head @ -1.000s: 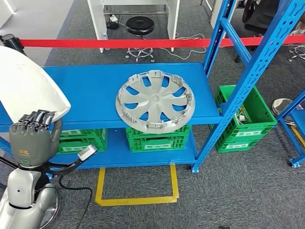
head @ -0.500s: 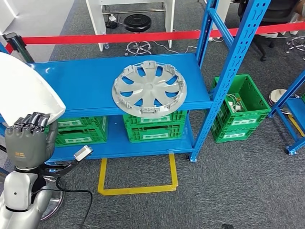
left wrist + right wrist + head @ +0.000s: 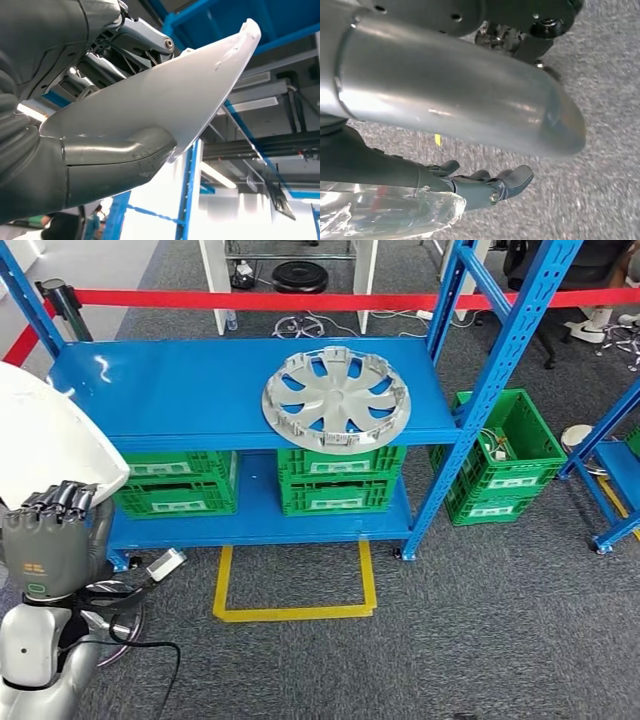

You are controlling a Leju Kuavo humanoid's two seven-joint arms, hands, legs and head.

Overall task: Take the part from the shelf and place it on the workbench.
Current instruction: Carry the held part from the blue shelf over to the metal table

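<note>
Left of the blue shelf (image 3: 189, 390), your robot's left hand (image 3: 53, 540) is gripping the white part (image 3: 45, 440).
You are seeing its fingers (image 3: 56, 498) clenching the part's lower edge, thumb (image 3: 113, 160) pressing beneath. Further right, a silver wheel cover (image 3: 336, 400) is lying flat on the shelf's top board, above green crates (image 3: 340, 480). Your right hand (image 3: 486, 187) is hanging over carpet; its fingers are open.

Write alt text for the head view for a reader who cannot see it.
The robot's left hand grips a white curved part at lower left, facing a blue shelf. A silver hubcap lies on the top level, with green crates below. A yellow floor outline marks the grey carpet, and red tape runs behind.
</note>
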